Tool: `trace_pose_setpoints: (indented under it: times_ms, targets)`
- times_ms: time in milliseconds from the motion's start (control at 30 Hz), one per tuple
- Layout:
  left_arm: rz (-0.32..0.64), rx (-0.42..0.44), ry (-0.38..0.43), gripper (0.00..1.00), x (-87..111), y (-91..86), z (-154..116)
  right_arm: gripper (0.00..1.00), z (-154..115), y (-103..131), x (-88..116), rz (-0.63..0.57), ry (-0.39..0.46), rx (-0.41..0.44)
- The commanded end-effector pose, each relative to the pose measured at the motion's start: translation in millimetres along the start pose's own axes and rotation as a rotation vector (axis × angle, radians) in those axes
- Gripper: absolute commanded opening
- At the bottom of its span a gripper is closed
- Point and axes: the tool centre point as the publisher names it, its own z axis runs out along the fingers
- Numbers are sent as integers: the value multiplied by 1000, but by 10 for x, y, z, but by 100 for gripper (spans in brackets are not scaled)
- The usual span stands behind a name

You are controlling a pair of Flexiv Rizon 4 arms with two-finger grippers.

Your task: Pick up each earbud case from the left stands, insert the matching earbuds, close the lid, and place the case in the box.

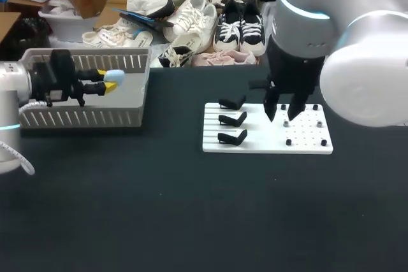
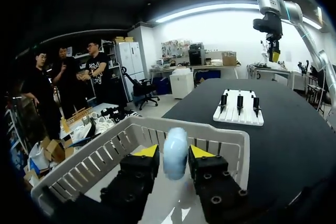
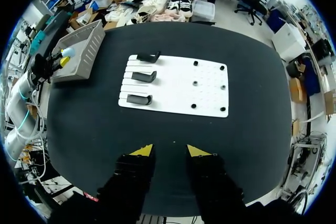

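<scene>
A pale blue earbud case (image 2: 176,153), lid closed, sits between the yellow fingertips of my left gripper (image 2: 174,152) over the grey slatted box (image 2: 94,166). A thin gap shows beside one fingertip, so the fingers stand slightly apart from it. In the head view the case (image 1: 115,77) is at the left gripper (image 1: 107,82) above the box (image 1: 83,118). My right gripper (image 1: 283,115) hangs open and empty over the white board (image 1: 268,146). From its own wrist the right gripper (image 3: 169,151) is high above the board (image 3: 176,85). Three black stands (image 1: 233,120) on the board's left side hold nothing.
Small dark pegs (image 1: 305,133) dot the board's right half. The box stands at the table's far left, close to the back edge. Dark tabletop (image 1: 191,208) stretches in front of the board and box.
</scene>
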Motion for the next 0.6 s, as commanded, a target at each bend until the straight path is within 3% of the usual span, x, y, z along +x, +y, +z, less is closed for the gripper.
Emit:
trace_pose_setpoints:
  times_ms: [33, 267, 433, 600]
  targets:
    - [-13, 34, 10, 100, 11, 63, 37, 35, 13, 20, 6, 5, -1, 5]
    - [7, 38, -8, 100, -156, -57, -32, 35, -42, -32, -33, 13, -45, -13]
    - [28, 54, -28, 100, -371, -265, -53, 36, -123, -134, -62, 16, -98, -31]
    - [47, 103, -32, 100, -600, -595, 19, 36, -217, -284, -126, 24, -164, -48]
